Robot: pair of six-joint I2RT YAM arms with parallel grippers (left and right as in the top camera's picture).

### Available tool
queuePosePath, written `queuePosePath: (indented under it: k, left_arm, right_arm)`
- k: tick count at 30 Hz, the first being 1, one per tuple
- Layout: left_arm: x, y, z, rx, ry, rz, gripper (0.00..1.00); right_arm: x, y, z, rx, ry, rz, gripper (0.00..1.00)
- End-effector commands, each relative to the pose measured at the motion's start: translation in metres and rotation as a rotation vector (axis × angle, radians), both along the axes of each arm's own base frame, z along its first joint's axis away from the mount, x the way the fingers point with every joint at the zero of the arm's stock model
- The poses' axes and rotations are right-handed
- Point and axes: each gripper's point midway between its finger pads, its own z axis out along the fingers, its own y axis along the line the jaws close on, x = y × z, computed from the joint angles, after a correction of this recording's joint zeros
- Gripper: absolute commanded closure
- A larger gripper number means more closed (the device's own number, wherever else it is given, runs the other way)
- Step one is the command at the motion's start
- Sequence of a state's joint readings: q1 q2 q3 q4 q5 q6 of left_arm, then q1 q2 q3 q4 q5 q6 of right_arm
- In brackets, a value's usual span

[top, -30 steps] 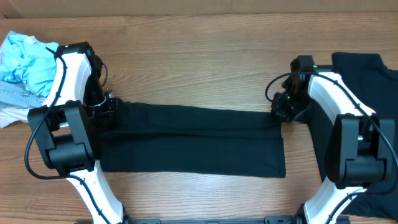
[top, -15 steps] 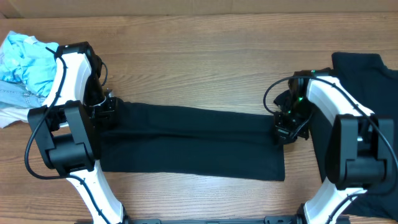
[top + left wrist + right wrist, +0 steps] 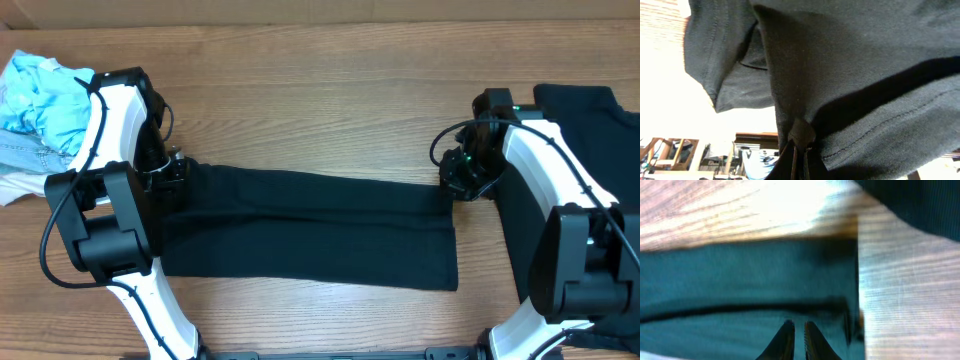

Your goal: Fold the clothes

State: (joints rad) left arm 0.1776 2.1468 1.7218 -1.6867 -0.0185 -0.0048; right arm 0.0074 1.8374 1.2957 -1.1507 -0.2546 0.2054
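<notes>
A black T-shirt (image 3: 300, 225) lies folded into a long strip across the middle of the table. My left gripper (image 3: 172, 172) is at the strip's left end, shut on a pinch of its fabric; in the left wrist view the fingertips (image 3: 800, 150) hold a fold of the shirt (image 3: 865, 65). My right gripper (image 3: 455, 185) is at the strip's upper right corner. In the right wrist view its fingers (image 3: 796, 325) are almost together, just over the flat fabric (image 3: 740, 275), with nothing visibly between them.
A second black T-shirt (image 3: 590, 110) lies at the right edge, partly under my right arm, and shows in the right wrist view (image 3: 920, 205). A pile of light blue and white clothes (image 3: 40, 95) sits at the far left. Bare wooden table (image 3: 320, 90) lies behind the strip.
My right gripper dipped down along the strip's right end half a second ago and has come back up to its upper right corner. The left gripper and the shirt have not moved.
</notes>
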Motion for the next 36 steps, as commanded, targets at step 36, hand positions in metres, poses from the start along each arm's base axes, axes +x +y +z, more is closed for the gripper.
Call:
queuePosePath:
  k: [36]
  left_arm:
    - [0.01, -0.016, -0.076, -0.036, -0.184, 0.014, 0.91]
  right_arm:
    - [-0.07, -0.013, -0.005, -0.09, 0.271, -0.028, 0.96]
